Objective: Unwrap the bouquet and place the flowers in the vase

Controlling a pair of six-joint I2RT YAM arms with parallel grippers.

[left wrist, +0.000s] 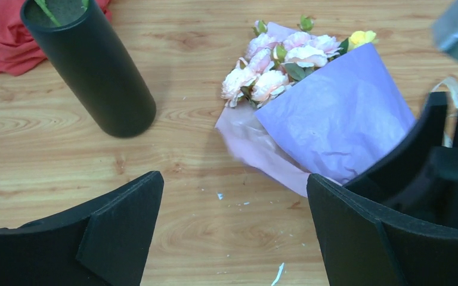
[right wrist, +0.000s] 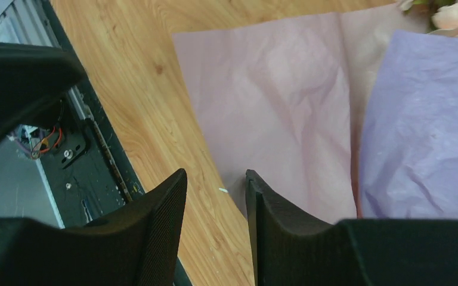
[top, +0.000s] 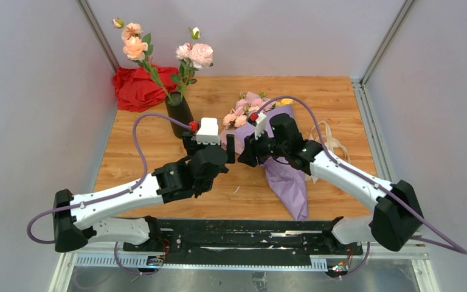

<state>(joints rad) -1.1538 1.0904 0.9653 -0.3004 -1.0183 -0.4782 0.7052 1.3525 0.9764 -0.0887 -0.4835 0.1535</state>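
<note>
The bouquet lies on the wooden table, a lilac paper cone with pale pink lining. The flowers, small pink and yellow blooms, stick out of its far end. The black vase stands upright to the left of them, also seen in the left wrist view. My left gripper hangs open between vase and bouquet, with only bare table between its fingers. My right gripper is open over the paper's near-left edge. One finger is at the pink lining's edge, and wood shows in the gap.
Two tall stems with larger peach and pink roses stand in the vase. A red cloth lies at the back left. A cream ribbon lies loose on the table right of the bouquet. The black rail marks the table's near edge.
</note>
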